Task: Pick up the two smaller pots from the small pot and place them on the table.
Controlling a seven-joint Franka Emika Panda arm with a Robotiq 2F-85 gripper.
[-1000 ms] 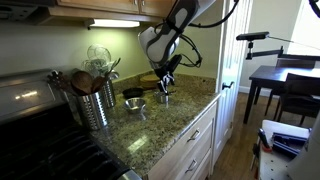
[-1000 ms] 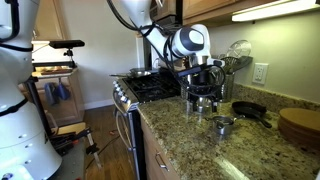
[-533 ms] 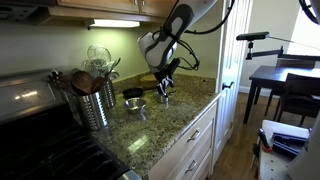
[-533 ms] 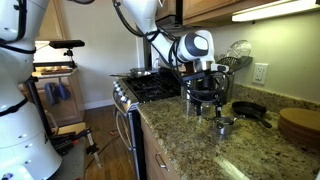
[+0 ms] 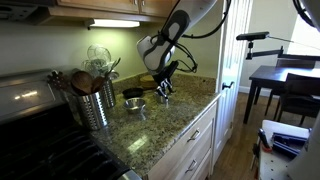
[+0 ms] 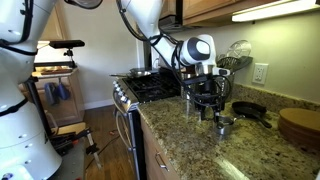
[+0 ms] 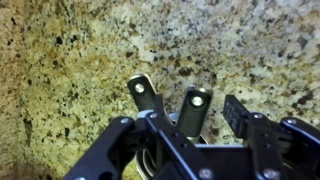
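In the wrist view two black handles [image 7: 141, 95] [image 7: 195, 108] fan out from nested steel pots under my gripper [image 7: 180, 120]. Which is the small pot and which a smaller pot I cannot tell. The jaws stand partly closed around the right handle only, and the right fingertip [image 7: 237, 112] is still apart from the nearer handle. In both exterior views the gripper [image 5: 165, 88] [image 6: 207, 102] hangs low over the granite counter [image 5: 180, 120] [image 6: 190, 140]. Another tiny steel pot [image 5: 137, 104] [image 6: 223, 125] stands alone on the counter beside it.
A dark round pan [image 6: 250, 110] [image 5: 133, 93] lies behind the pots. A steel utensil holder [image 5: 95, 105] stands near the stove [image 6: 150, 88], and a wooden board [image 6: 298, 125] lies further along. The counter's front edge drops to drawers [image 5: 195, 150].
The gripper has sunk a little closer to the nested pots and its jaws have narrowed. The lone pot has not moved.
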